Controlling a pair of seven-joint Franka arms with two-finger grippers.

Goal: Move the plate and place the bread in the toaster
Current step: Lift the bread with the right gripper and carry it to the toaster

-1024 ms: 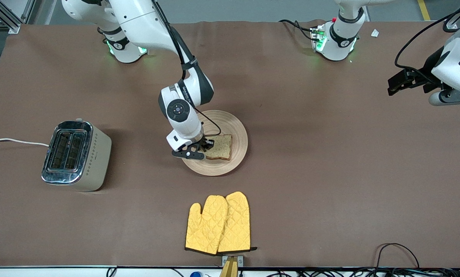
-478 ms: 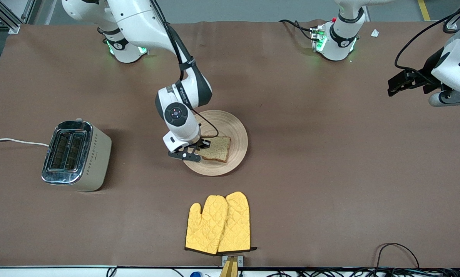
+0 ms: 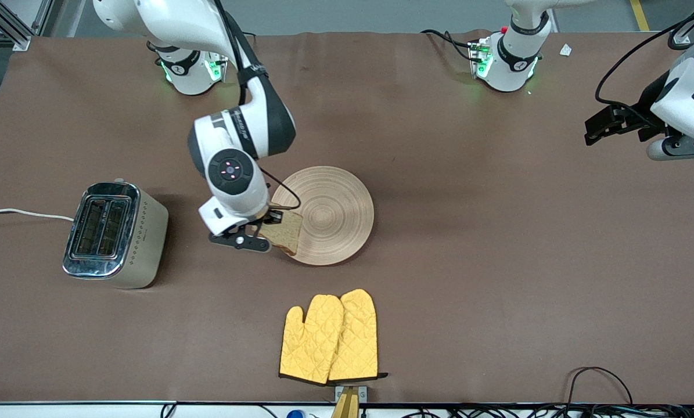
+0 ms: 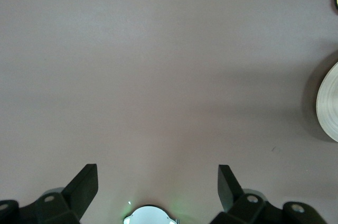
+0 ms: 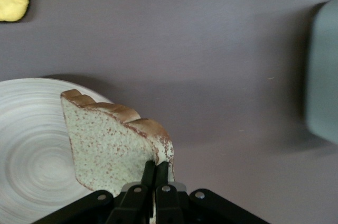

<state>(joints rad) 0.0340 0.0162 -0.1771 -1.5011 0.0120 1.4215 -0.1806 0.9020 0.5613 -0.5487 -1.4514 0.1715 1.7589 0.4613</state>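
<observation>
My right gripper (image 3: 267, 227) is shut on the bread (image 3: 284, 231), a light-brown slice with a dark crust, and holds it tilted over the plate's rim at the toaster's side. In the right wrist view the fingers (image 5: 156, 174) pinch the slice (image 5: 105, 142) by one edge. The round beige plate (image 3: 335, 216) lies bare on the table and also shows in the right wrist view (image 5: 26, 155). The chrome-topped toaster (image 3: 113, 233) stands toward the right arm's end, slots up. My left gripper (image 4: 157, 184) is open and empty, waiting above the table at the left arm's end.
A pair of yellow oven mitts (image 3: 330, 338) lies nearer to the front camera than the plate. The toaster's white cord (image 3: 21, 213) runs off the table's end. Cables (image 3: 602, 383) lie at the front edge.
My right gripper has lifted the bread off the plate's middle and carried it toward the toaster, tilting it upright. The plate now lies bare. The left arm has not moved.
</observation>
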